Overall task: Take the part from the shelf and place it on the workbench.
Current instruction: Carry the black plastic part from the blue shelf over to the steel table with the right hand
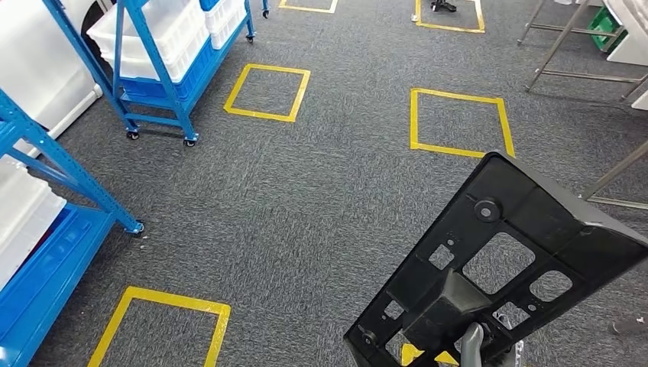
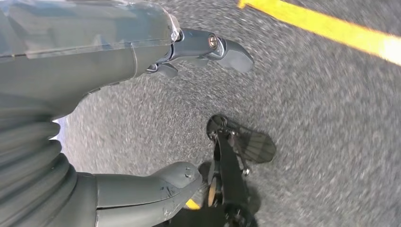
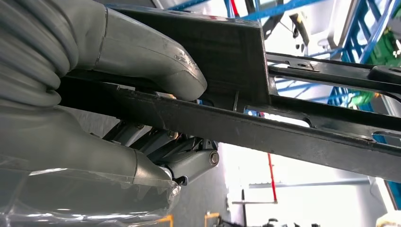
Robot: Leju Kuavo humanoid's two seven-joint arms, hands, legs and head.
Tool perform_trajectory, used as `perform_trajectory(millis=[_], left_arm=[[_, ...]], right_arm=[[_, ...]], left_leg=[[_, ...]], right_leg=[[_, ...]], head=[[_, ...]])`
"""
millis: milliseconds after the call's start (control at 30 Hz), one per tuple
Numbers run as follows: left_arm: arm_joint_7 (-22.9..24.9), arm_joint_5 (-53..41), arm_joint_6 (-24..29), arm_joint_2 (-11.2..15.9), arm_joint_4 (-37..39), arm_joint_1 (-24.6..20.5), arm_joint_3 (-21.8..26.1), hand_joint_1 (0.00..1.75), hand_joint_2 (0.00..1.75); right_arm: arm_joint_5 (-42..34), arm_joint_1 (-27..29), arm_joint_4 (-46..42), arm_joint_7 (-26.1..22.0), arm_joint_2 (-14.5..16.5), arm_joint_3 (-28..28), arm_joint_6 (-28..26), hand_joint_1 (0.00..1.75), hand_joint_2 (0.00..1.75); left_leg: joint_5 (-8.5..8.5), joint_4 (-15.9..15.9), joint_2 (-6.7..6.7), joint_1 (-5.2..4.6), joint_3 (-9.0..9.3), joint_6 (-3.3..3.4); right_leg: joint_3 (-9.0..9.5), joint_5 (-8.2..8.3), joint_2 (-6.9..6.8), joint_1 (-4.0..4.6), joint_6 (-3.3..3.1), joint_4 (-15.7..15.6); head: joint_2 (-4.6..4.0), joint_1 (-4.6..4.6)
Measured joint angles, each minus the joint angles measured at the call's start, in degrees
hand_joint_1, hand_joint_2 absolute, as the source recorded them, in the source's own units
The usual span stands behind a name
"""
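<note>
The part [image 1: 520, 229] is a flat black plastic bracket with several cut-out holes, tilted up over the floor at the lower right of the head view. My right hand [image 1: 471, 345] holds it from below at its near end. In the right wrist view the thumb and fingers of the right hand [image 3: 142, 61] clamp the edge of the black part [image 3: 283, 127]. My left hand [image 2: 94, 61] hangs over the grey carpet with its fingers apart and nothing in it.
A blue wheeled shelf with white bins [image 1: 164, 46] stands at the far left, and a nearer blue shelf [image 1: 46, 222] at the left edge. Yellow tape squares [image 1: 267, 92] mark the grey carpet. Metal frame legs [image 1: 581, 53] stand at the far right.
</note>
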Motion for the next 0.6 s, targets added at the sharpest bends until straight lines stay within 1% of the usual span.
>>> perform_trajectory(millis=[33, 67, 100, 133, 167, 200, 233, 267, 300, 333, 367, 400, 433, 467, 500, 533, 567, 600], left_arm=[[0.0, -0.9, 0.4, 0.0, 0.0, 0.0, -0.4, 0.0, 1.75], [0.0, -1.8, 0.8, 0.1, 0.0, -0.1, -0.9, 0.0, 1.75], [0.0, -2.7, 1.4, 0.1, 0.0, -0.1, -1.4, 0.0, 1.75], [0.1, -3.9, 2.0, 0.2, 0.0, -0.3, -2.1, 0.0, 1.75], [0.4, -5.5, 2.8, 0.3, 0.0, -0.4, -2.8, 0.0, 1.75], [1.0, -7.5, 3.8, 0.5, 0.0, -0.5, -3.8, 0.0, 1.75], [1.9, -10.1, 4.9, 0.7, 0.0, -0.5, -5.0, 0.0, 1.75], [3.0, -12.9, 6.0, 1.0, 0.0, -0.5, -6.6, 0.0, 1.75], [4.4, -16.1, 7.2, 1.3, 0.1, -0.3, -8.2, 0.0, 1.75], [5.4, -19.2, 9.0, 1.7, 0.1, -0.1, -10.0, 0.0, 1.75], [5.8, -21.8, 11.6, 2.2, 0.1, 0.1, -11.8, 0.0, 1.75], [5.1, -23.5, 15.1, 2.6, 0.1, 0.3, -13.5, 0.0, 1.75], [3.0, -23.7, 18.7, 3.1, 0.1, 0.3, -15.0, 0.0, 1.75], [0.4, -22.2, 21.1, 3.5, 0.1, 0.1, -15.9, 0.0, 1.75], [-2.1, -19.6, 21.7, 3.9, 0.1, -0.3, -16.2, 0.0, 1.75], [-4.0, -16.6, 20.6, 4.2, 0.1, -0.7, -16.0, 0.0, 1.75], [-5.0, -13.9, 18.5, 4.4, 0.1, -1.0, -15.4, 0.0, 1.75], [-5.4, -12.0, 16.6, 4.5, 0.1, -1.2, -14.9, 0.0, 1.75]], right_arm=[[0.1, -0.1, 0.0, 0.2, 0.0, 0.0, 0.0, 1.75, 1.75], [0.2, -0.2, 0.1, 0.4, 0.0, 0.0, 0.0, 1.75, 1.75], [0.4, -0.3, 0.1, 0.6, 0.0, 0.0, 0.0, 1.75, 1.75], [0.5, -0.3, 0.2, 0.7, 0.0, 0.0, -0.1, 1.75, 1.75], [0.6, -0.3, 0.3, 0.8, 0.0, 0.0, -0.1, 1.75, 1.75], [0.7, -0.3, 0.3, 1.0, 0.0, 0.0, -0.2, 1.75, 1.75], [0.8, -0.4, 0.3, 1.2, 0.0, 0.0, -0.2, 1.75, 1.75], [1.0, -0.6, 0.3, 1.5, 0.0, 0.0, -0.3, 1.75, 1.75], [1.2, -0.8, 0.4, 1.8, 0.1, 0.0, -0.3, 1.75, 1.75], [1.4, -1.0, 0.5, 2.0, 0.1, 0.0, -0.3, 1.75, 1.75], [1.6, -1.0, 0.5, 2.2, 0.1, 0.0, -0.5, 1.75, 1.75], [1.7, -1.0, 0.6, 2.3, 0.1, 0.0, -0.8, 1.75, 1.75], [1.6, -1.0, 0.6, 2.3, 0.1, 0.0, -1.1, 1.75, 1.75], [1.5, -0.9, 0.6, 2.3, 0.1, 0.0, -1.2, 1.75, 1.75], [1.4, -0.8, 0.6, 2.3, 0.1, 0.0, -1.2, 1.75, 1.75], [1.4, -0.8, 0.6, 2.3, 0.1, 0.0, -1.0, 1.75, 1.75], [1.4, -0.8, 0.6, 2.3, 0.2, 0.0, -0.8, 1.75, 1.75], [1.4, -0.8, 0.6, 2.2, 0.2, 0.0, -0.6, 1.75, 1.75]], left_leg=[[-0.24, 0.0, 0.55, -0.09, 0.23, -0.27], [-0.45, 0.0, 1.06, -0.15, 0.44, -0.58], [-0.62, -0.1, 1.57, -0.18, 0.6, -0.89], [-0.75, -0.2, 2.14, -0.19, 0.88, -1.21], [-0.97, -0.1, 2.31, -0.06, 1.13, -1.49], [-1.51, 0.4, 1.63, 0.02, 1.17, -1.72], [-2.6, 1.9, 0.32, 0.11, 0.69, -1.88], [-4.25, 4.8, -1.38, 0.23, -0.56, -1.98], [-6.14, 8.6, -2.87, 0.24, -2.41, -2.04], [-7.73, 12.7, -3.66, 0.28, -4.52, -2.11], [-8.41, 15.7, -3.98, 0.28, -6.24, -2.18], [-7.9, 16.7, -4.09, 0.28, -7.15, -2.22], [-6.14, 15.3, -4.25, 0.3, -6.95, -2.22], [-3.62, 11.8, -4.81, 0.37, -5.83, -2.21], [-1.57, 8.0, -6.23, 0.49, -4.43, -2.19], [-0.13, 4.6, -7.57, 0.6, -3.22, -2.13], [0.48, 2.6, -8.59, 0.68, -2.51, -2.04], [0.36, 1.9, -9.03, 0.62, -2.3, -1.84]], right_leg=[[1.76, 0.95, -1.03, 0.29, -0.34, -3.2], [2.8, 1.25, -1.76, 0.61, -0.71, -5.1], [2.96, 0.98, -1.78, 0.92, -1.05, -5.6], [2.93, 1.06, -1.05, 1.05, -1.4, -5.7], [3.08, 1.18, -0.42, 0.93, -1.74, -6.0], [3.29, 1.33, 0.22, 0.78, -2.08, -6.4], [3.53, 1.52, 0.82, 0.59, -2.44, -6.7], [3.76, 1.64, 1.43, 0.4, -2.73, -7.0], [3.8, 1.64, 2.11, 0.45, -2.92, -7.0], [3.8, 1.62, 2.89, 0.5, -3.05, -6.9], [3.82, 1.57, 3.76, 0.55, -3.1, -6.9], [3.85, 1.51, 4.62, 0.58, -3.11, -6.7], [3.9, 1.42, 5.48, 0.55, -3.05, -6.5], [3.94, 1.26, 6.26, 0.5, -2.91, -6.3], [3.88, 1.06, 6.98, 0.47, -2.71, -5.9], [3.69, 0.86, 7.73, 0.46, -2.44, -5.5], [3.42, 0.77, 8.39, 0.42, -2.14, -5.2], [3.13, 0.8, 9.08, 0.37, -1.82, -5.0]], head=[[0.0, -0.01], [0.0, -0.02], [0.0, -0.04], [0.0, -0.04], [0.0, -0.04], [-0.01, -0.06], [-0.01, -0.13], [-0.01, -0.25], [-0.01, -0.34], [0.0, -0.44], [0.0, -0.49], [0.0, -0.48], [0.0, -0.49], [0.0, -0.49], [0.0, -0.49], [0.0, -0.51], [0.0, -0.51], [0.0, -0.54]])
